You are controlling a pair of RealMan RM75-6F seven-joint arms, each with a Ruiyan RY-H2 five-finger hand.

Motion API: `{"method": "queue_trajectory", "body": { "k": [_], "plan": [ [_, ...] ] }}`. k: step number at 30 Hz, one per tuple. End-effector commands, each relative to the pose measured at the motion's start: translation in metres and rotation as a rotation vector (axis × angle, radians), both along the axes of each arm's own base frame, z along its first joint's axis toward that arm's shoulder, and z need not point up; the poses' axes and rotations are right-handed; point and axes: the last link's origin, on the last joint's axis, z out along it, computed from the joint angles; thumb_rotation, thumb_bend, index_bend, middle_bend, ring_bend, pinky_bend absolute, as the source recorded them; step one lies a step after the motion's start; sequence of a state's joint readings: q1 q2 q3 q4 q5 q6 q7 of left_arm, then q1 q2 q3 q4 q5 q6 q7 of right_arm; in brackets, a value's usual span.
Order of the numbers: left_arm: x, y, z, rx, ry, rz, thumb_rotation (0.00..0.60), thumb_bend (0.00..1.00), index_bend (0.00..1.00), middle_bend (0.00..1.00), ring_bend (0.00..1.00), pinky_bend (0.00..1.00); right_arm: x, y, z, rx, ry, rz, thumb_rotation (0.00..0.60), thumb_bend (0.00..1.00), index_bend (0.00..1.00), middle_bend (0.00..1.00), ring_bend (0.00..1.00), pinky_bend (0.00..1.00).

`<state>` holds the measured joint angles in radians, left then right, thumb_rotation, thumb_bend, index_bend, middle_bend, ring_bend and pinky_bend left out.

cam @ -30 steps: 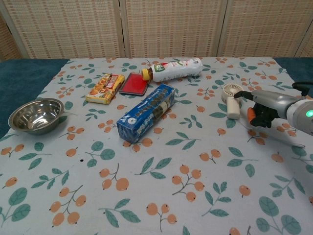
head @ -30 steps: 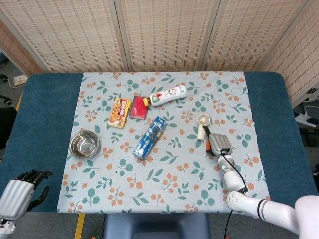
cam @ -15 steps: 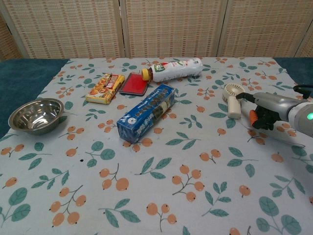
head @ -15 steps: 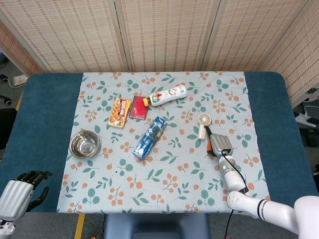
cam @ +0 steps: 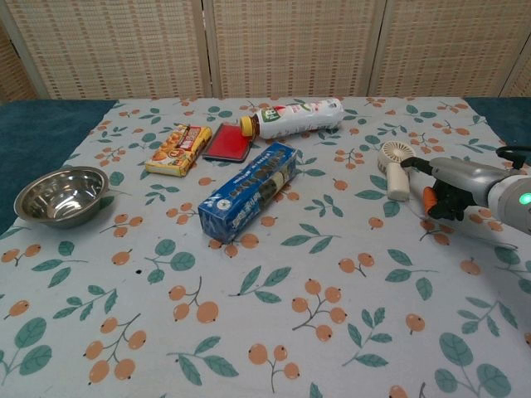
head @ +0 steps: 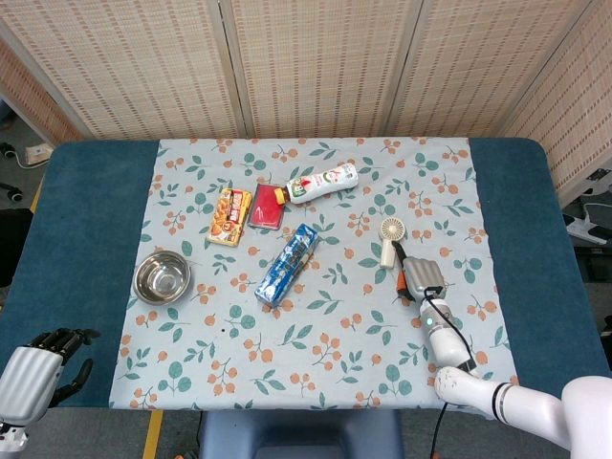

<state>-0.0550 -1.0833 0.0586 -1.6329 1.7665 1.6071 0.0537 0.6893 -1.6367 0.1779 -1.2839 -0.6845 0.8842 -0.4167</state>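
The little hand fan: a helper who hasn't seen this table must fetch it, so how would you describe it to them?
Start at the flowered tablecloth and go to its right half, just ahead of the robot's right hand. The hand fan lies flat there, apart from the hand. It is the only cream-white thing with a round grilled head on a short handle; the bottle and boxes lie further left.

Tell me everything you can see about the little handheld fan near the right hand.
The handheld fan is small and cream-white, seemingly plastic, with a round grilled head and a short stubby handle. It lies flat on the floral tablecloth, head toward the screens, handle toward the robot. The right hand lies just beside its handle, fingertips close to it; contact cannot be told. Nothing else touches it.
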Motion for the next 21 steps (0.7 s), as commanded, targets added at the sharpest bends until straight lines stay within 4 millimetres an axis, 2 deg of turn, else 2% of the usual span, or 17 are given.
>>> {"method": "queue_trajectory", "body": {
  "k": [1,11,17,21],
  "plan": [
    [0.0,0.0,0.0,0.0,0.0,0.0,0.6,0.43,0.34,0.43,0.38,0.5,-0.001,0.0,-0.001,0.002,0.004,0.0,0.6,0.86,0.02,0.82,0.66,0.59],
    [0.0,0.001,0.001,0.001,0.0,-0.002,0.6,0.43,0.34,0.43,0.38,0.5,-0.005,0.0,0.001,0.002,0.001,-0.009,0.6,0.86,0.02,0.82,0.66,0.59],
    [0.0,0.001,0.0,0.0,0.002,-0.002,0.6,0.43,0.34,0.43,0.38,0.5,-0.002,0.003,0.015,-0.018,-0.012,0.026,0.6,0.86,0.02,0.82,0.66,0.59],
    [0.0,0.001,-0.001,-0.001,0.005,-0.003,0.6,0.43,0.34,0.43,0.38,0.5,0.0,0.012,0.03,-0.04,-0.021,0.074,0.6,0.86,0.02,0.82,0.66,0.59]
  ]
}}
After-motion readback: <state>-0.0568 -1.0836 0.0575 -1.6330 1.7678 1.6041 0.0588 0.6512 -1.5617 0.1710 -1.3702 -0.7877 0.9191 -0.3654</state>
